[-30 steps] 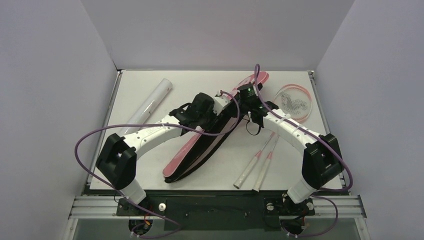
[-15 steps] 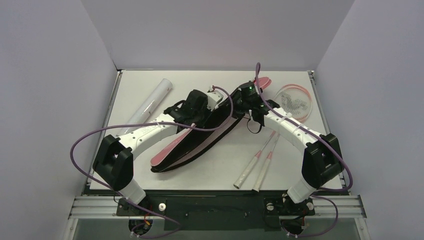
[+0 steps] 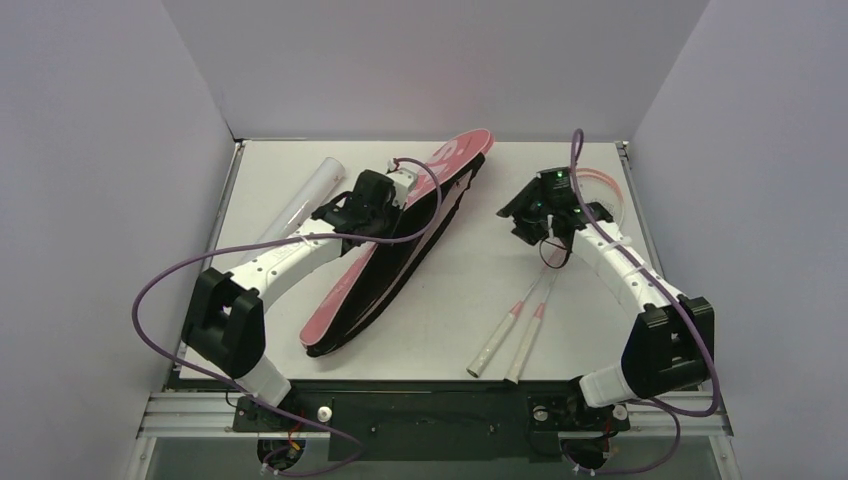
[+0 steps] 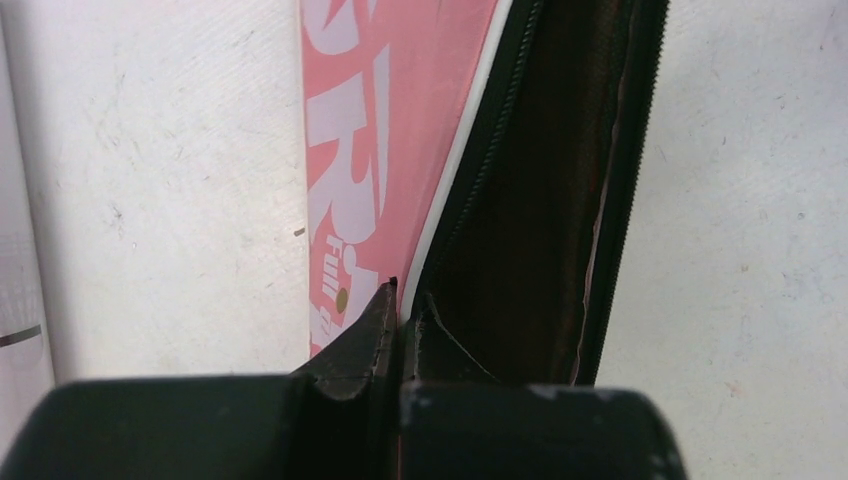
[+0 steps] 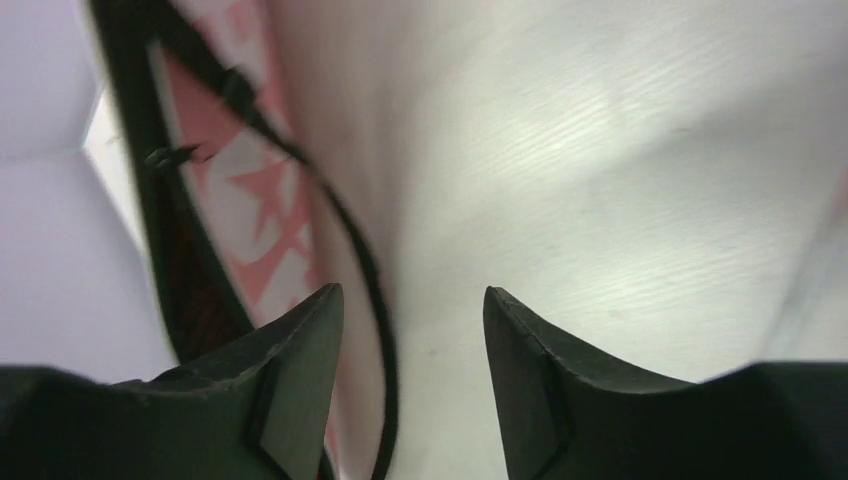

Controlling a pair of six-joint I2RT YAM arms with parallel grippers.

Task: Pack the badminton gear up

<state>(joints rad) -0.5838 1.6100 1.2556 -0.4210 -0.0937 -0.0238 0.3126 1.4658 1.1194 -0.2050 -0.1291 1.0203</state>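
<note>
Left end effector (image 4: 400, 312): clamped shut on the zip rim of the pink cover (image 3: 345, 300), which lies on the desk (image 3: 440, 320). We judge the cover light, limp fabric, best pinched at that stiffer rim. Right end effector (image 5: 412, 300): partly open, empty, beside the cover's head; the rackets (image 3: 495, 340) lie near the cover.

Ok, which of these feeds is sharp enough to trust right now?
Top external: sharp, evenly lit, pink cover clear. Left wrist: cover's lettering and zipper readable, left gripper, shut on its edge, dark and soft. Right wrist: blurred throughout, black strap smeared, open right gripper just a silhouette.
</note>
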